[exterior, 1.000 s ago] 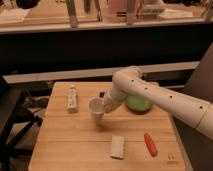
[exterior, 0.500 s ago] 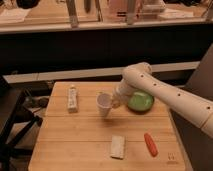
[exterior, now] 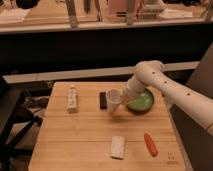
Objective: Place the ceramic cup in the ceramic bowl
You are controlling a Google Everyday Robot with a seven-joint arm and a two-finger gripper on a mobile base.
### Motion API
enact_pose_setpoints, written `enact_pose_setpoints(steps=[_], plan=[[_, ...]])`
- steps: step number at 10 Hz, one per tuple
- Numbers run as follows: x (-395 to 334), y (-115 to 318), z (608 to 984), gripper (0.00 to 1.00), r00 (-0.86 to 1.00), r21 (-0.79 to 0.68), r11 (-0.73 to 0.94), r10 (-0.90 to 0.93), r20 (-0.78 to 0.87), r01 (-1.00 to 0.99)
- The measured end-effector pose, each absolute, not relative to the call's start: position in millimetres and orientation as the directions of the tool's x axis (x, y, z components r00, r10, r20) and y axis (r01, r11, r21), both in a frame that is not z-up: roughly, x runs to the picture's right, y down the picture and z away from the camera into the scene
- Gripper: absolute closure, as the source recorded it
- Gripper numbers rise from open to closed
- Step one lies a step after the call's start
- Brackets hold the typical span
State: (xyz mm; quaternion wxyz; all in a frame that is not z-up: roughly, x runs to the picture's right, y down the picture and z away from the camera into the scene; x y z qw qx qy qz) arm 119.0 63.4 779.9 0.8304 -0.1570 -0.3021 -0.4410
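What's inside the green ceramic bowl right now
Nothing shows inside the ceramic bowl: its visible glaze is bare. The gripper and arm cover its left edge. The ceramic cup hangs held just left of it, not in it.

Ceramic cup [exterior: 113, 99] has travelled toward 3 o'clock across the desk [exterior: 90, 135] — a second ago it sat left of centre, now it is just beside the ceramic bowl [exterior: 141, 102], at the bowl's 9 o'clock. Tool [exterior: 125, 98] moved with it, still at the cup. A dark object [exterior: 103, 100] is now uncovered at the cup's 9 o'clock.
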Motion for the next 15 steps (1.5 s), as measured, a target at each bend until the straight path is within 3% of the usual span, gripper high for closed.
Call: enact_pose_setpoints(steps=[15], plan=[[196,30,798,1.00,0.559,-0.050,0.671,-0.572,0.601,0.740]])
